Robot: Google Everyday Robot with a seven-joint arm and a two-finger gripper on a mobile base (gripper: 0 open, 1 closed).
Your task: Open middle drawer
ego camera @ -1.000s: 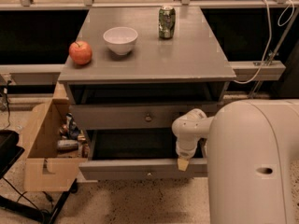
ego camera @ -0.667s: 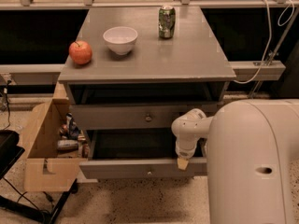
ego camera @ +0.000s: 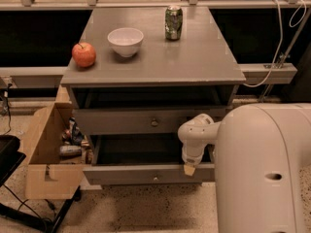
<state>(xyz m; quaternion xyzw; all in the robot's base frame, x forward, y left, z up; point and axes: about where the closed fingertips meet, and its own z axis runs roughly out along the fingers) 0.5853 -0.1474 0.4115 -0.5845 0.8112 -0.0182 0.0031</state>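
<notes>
My pincer (ego camera: 189,169): hovering at middle drawer (ego camera: 126,174) front, lower centre; grip, cannot tell.
Change: none; drawer seemingly staying open.

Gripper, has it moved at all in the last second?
No. Against the cabinet, the gripper stays at the middle drawer's front edge.

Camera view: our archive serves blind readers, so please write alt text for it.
The robot's white gripper is at the front edge of the grey wooden middle drawer, which stands pulled out. A red apple, a white bowl and a green can sit on the cabinet top.
</notes>
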